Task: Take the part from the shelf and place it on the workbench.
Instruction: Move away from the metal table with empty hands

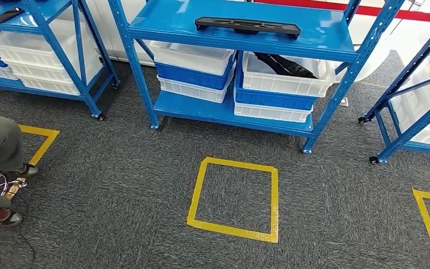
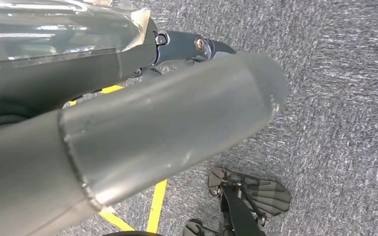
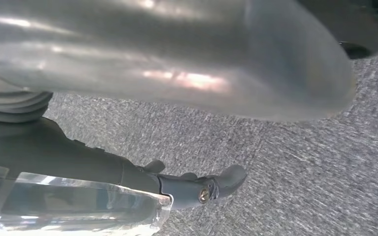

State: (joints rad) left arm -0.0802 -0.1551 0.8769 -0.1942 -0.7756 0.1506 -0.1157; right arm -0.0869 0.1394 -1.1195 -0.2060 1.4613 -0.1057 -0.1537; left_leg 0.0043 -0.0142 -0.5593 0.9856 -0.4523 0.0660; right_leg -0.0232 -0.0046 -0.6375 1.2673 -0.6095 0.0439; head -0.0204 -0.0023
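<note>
Both hands hang over the carpet with nothing held, the left hand point(image 2: 142, 132) and right hand point(image 3: 177, 69) with fingers apart, while the black part point(image 1: 248, 26) lies untouched on the blue shelf point(image 1: 173, 22), so the whole task remains.

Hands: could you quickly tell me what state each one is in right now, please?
Left hand: open, holding nothing, hanging over the carpet.
Right hand: open, holding nothing, hanging over the carpet.
</note>
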